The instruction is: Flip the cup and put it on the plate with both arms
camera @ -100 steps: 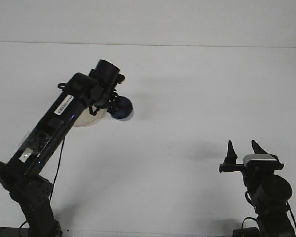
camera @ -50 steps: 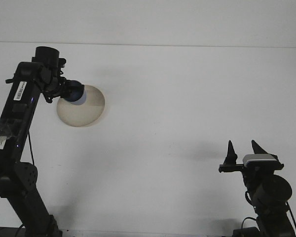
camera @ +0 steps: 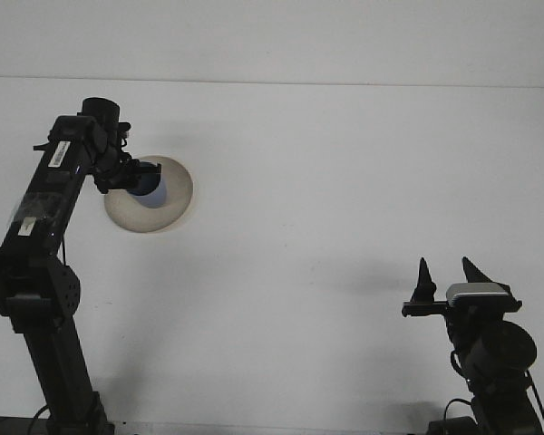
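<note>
A round beige plate (camera: 174, 207) lies on the white table at the left. A dark blue cup (camera: 152, 189) rests over the plate's middle. My left gripper (camera: 138, 178) reaches in from the left and is shut on the cup, with its dark fingers on either side of it. Whether the cup's base touches the plate is hidden by the gripper. My right gripper (camera: 445, 268) stands far off at the lower right, pointing up, open and holding nothing.
The white table (camera: 326, 181) spreads between the two arms. The left arm's column (camera: 50, 308) rises along the left edge. The right arm's base (camera: 494, 362) sits at the bottom right corner.
The left arm swung left from the plate's right side, carrying the blue cup, and has now lowered it onto the plate's middle. The right arm has not moved.
</note>
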